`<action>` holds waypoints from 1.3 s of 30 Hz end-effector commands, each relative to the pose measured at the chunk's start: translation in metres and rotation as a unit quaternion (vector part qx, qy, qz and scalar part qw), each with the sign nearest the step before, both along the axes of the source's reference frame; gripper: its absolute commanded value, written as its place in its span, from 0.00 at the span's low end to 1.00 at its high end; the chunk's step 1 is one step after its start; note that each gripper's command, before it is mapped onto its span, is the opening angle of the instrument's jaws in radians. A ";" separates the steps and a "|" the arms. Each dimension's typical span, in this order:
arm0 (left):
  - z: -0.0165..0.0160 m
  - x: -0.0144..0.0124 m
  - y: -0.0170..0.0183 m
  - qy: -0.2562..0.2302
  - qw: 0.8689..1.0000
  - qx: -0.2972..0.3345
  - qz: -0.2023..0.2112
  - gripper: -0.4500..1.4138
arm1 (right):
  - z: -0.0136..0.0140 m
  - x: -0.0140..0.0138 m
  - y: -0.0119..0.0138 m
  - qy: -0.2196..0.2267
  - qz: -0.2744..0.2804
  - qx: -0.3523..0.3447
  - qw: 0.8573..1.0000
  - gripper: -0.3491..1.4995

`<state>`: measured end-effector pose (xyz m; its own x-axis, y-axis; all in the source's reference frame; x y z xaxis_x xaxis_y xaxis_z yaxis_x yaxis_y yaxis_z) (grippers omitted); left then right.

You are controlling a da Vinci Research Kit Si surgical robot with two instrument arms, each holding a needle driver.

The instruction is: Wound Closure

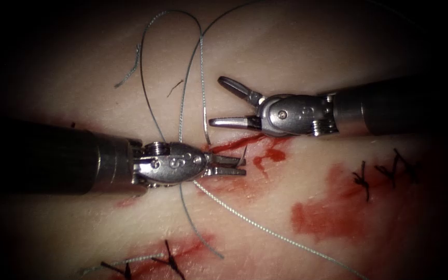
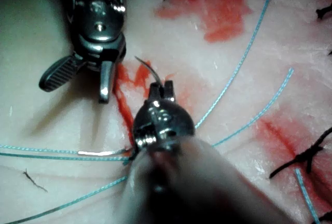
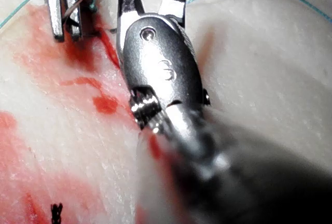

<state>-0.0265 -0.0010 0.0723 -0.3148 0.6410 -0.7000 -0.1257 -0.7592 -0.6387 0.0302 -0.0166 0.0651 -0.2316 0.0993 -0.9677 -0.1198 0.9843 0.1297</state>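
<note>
My left tool (image 1: pixel 243 166) comes in from the left, its jaws shut on the curved needle (image 1: pixel 244 154) just behind the tip, which sticks up out of the tissue (image 1: pixel 307 57) at the red cut (image 1: pixel 242 141). The needle's tail half (image 1: pixel 205 122) stands out of the tissue a little to the left, so its middle lies buried. The left wrist view has the tip (image 2: pixel 144 65) above the left tool (image 2: pixel 162 85). Above the cut, my right tool (image 1: pixel 218 101) is open and holds nothing. Pale thread (image 1: pixel 201 57) loops upward from the tail.
A second strand of thread (image 1: pixel 286 239) runs off to the lower right. Dark finished stitches sit at the right (image 1: pixel 363 179) and at the bottom (image 1: pixel 168 259). Red fluid (image 1: pixel 333 212) stains the tissue around them. A short cut end of thread (image 1: pixel 128 75) lies upper left.
</note>
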 end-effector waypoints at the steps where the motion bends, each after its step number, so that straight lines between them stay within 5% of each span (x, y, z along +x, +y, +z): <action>1: 0.0003 -0.0007 -0.0003 -0.012 0.999 0.039 -0.016 0.00 | -0.0002 0.0007 -0.0001 -0.002 0.008 0.001 1.000 0.91; 6: -0.0019 -0.0013 0.0010 -0.092 0.980 0.158 -0.076 0.00 | -0.0015 0.0005 0.0010 -0.015 0.041 0.008 0.999 0.75; 9: -0.0055 -0.0013 0.0038 -0.204 0.944 0.223 -0.137 0.00 | -0.0023 0.0006 0.0018 -0.017 0.050 0.016 0.998 0.66; 10: -0.0072 -0.0010 0.0053 -0.249 0.922 0.243 -0.168 0.00 | -0.0024 0.0007 0.0020 -0.017 0.051 0.020 0.998 0.60; 12: -0.0094 -0.0001 0.0069 -0.275 0.899 0.273 -0.202 0.00 | -0.0024 0.0009 0.0020 -0.015 0.051 0.032 0.998 0.55; 13: -0.0102 0.0003 0.0076 -0.281 0.889 0.288 -0.218 0.00 | -0.0023 0.0010 0.0019 -0.011 0.044 0.038 0.998 0.40; 14: -0.0113 0.0011 0.0083 -0.289 0.876 0.303 -0.239 0.00 | -0.0021 0.0012 0.0018 -0.002 0.028 0.038 0.999 0.06; 15: -0.0119 0.0017 0.0089 -0.294 0.866 0.316 -0.252 0.00 | -0.0020 0.0013 0.0017 0.007 0.004 0.033 0.999 0.00; 20: -0.0148 0.0055 0.0124 -0.342 0.840 0.331 -0.262 0.00 | -0.0008 0.0033 0.0003 0.039 -0.174 -0.002 0.984 0.00; 22: -0.0151 0.0068 0.0132 -0.351 0.834 0.335 -0.262 0.00 | -0.0004 0.0042 -0.0012 0.048 -0.242 -0.011 0.969 0.00; 29: -0.0153 0.0085 0.0146 -0.357 0.851 0.277 -0.268 0.00 | -0.0017 0.0057 -0.0040 0.081 -0.357 0.043 0.930 0.00; 31: -0.0157 0.0101 0.0158 -0.358 0.858 0.244 -0.275 0.00 | -0.0024 0.0052 -0.0054 0.095 -0.407 0.086 0.904 0.00; 33: -0.0160 0.0130 0.0176 -0.352 0.870 0.188 -0.289 0.00 | -0.0034 0.0039 -0.0067 0.100 -0.446 0.119 0.881 0.00; 39: -0.0154 0.0225 0.0213 -0.294 0.887 0.083 -0.347 0.00 | -0.0060 -0.0016 -0.0097 0.063 -0.445 0.259 0.855 0.00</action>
<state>-0.0022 0.0207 0.0566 0.5832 0.6354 -0.5062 -0.1569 -0.5233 -0.8376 0.0277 -0.0259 0.0589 0.0697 0.7076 -0.7031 0.6930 0.4726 0.5444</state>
